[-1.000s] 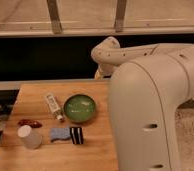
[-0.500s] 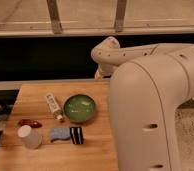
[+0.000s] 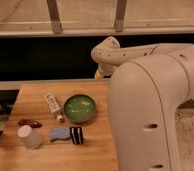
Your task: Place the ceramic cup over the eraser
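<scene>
The ceramic cup (image 3: 29,136) is small, white and plain, and stands upright near the wooden table's front left. The eraser (image 3: 77,135), a dark block with white stripes, rests to the cup's right, about a cup's width from it. A lumpy blue-grey piece (image 3: 59,133) lies between them, touching the eraser. My gripper is partly hidden behind my big white arm (image 3: 155,100), which fills the right of the camera view. The gripper stands open and holds none of the things on the table.
A green bowl (image 3: 80,108) sits behind the eraser. A white printed tube (image 3: 53,105) lies to the bowl's left and a dark red oval thing (image 3: 29,122) behind the cup. The wooden table (image 3: 95,150) ends at the left; a dark ledge runs behind it.
</scene>
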Motion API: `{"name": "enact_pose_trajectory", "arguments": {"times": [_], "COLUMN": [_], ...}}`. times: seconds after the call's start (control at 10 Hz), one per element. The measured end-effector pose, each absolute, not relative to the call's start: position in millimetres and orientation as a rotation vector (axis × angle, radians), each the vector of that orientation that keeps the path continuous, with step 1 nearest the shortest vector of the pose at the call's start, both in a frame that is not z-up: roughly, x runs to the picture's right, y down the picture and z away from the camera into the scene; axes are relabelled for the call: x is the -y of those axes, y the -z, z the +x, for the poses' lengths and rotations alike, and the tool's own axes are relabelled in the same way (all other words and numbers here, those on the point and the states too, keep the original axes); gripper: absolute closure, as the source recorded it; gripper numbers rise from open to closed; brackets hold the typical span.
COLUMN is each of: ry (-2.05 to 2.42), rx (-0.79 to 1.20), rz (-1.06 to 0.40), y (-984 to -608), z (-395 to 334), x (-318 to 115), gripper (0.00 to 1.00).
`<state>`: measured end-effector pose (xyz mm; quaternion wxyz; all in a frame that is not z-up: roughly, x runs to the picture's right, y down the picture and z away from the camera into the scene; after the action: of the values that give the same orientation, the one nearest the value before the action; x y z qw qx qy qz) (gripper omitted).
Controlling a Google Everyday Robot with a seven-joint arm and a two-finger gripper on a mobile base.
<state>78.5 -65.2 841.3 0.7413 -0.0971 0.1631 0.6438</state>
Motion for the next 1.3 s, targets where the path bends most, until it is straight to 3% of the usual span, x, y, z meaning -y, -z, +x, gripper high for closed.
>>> {"name": "enact_pose_trajectory", "arguments": {"times": [0.4, 1.0, 1.3], "ry": [-1.380, -1.144, -1.143], "rx": [-0.300, -0.247, -0.254], "rz": [-0.328, -0.444, -0.443], "y": [-831, -788, -787], "z": [47, -81, -79], "x": [59, 8, 6], "gripper": [0.20, 0.20, 0.20]}}
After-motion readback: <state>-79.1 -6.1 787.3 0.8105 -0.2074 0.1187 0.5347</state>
